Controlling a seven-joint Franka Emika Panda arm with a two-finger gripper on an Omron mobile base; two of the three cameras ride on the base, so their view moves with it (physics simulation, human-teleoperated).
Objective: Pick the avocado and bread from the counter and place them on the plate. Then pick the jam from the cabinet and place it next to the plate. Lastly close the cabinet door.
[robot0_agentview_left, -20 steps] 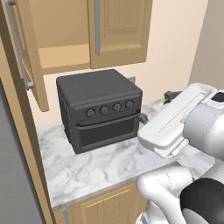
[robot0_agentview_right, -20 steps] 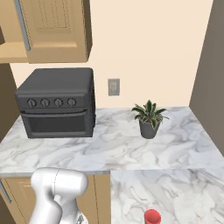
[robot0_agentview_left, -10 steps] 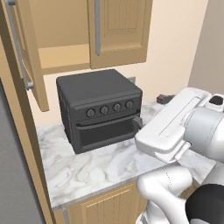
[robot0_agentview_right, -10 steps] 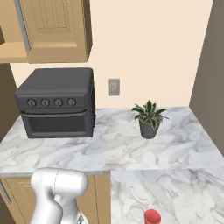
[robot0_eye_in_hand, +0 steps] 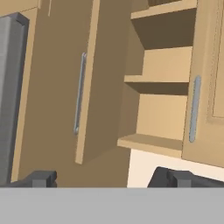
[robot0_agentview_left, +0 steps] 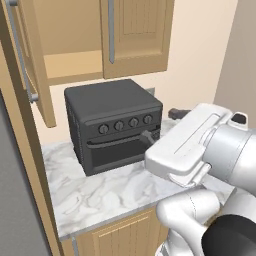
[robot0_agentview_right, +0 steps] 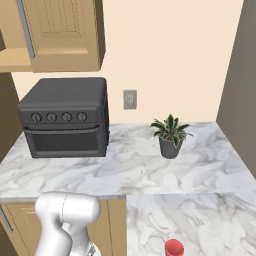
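In the hand view my gripper (robot0_eye_in_hand: 107,179) is open with nothing between its dark fingertips (robot0_eye_in_hand: 39,178). It faces the cabinet (robot0_eye_in_hand: 157,83), whose wooden shelves show in the opening. The cabinet door (robot0_eye_in_hand: 57,87) stands swung open on the left, with its long grey bar handle (robot0_eye_in_hand: 78,94). In the left base view the same cabinet door (robot0_agentview_left: 30,75) hangs open at the left, above the counter (robot0_agentview_left: 100,192). My white arm (robot0_agentview_left: 190,145) reaches across in front of the oven. The avocado, bread, plate and jam are out of view.
A dark grey oven (robot0_agentview_left: 112,125) sits on the counter under the cabinet. The cabinet's right-hand door (robot0_eye_in_hand: 210,78) is shut. A potted plant (robot0_agentview_right: 170,135) stands to the right of the oven, and a small red round thing (robot0_agentview_right: 174,247) sits near the front.
The arm's forearm has swung a little to the left, toward the oven. The gripper has stayed open and the base views have not shifted.
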